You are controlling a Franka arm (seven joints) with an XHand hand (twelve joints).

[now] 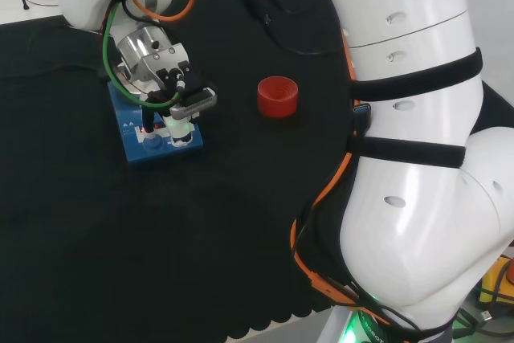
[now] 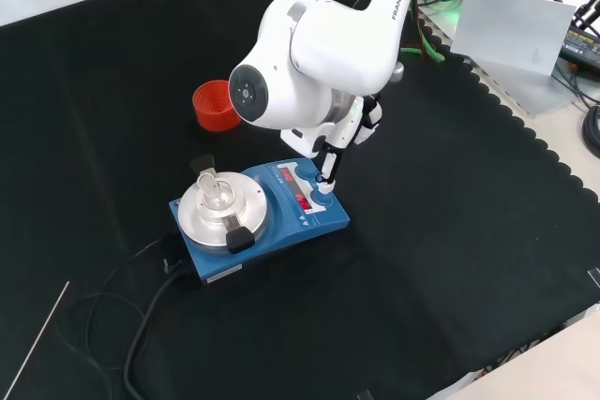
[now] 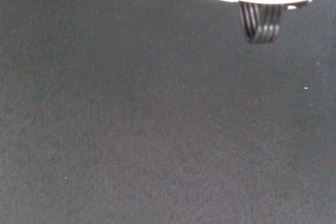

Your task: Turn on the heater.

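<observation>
- We see the heater [image 2: 262, 217], a blue box with a round metal plate, near the middle of the black cloth [image 2: 469, 231] in the front view; its control panel faces right there.
- A small clear glass piece [image 2: 214, 189] stands on the plate (what it holds we cannot tell).
- The hand [image 2: 330, 158] comes down from under the white arm [image 2: 319, 44], one straight finger [image 2: 326, 173] touching the panel; the rest of the hand is hidden, so we cannot tell its full state.
- In the head view the hand [image 1: 178, 94] sits over the heater [image 1: 136, 138].
- A red ring [image 2: 216, 105] lies on the cloth beyond the heater, apart from it.
- A black cable [image 2: 141, 325] runs from the heater's left end toward the near edge.
</observation>
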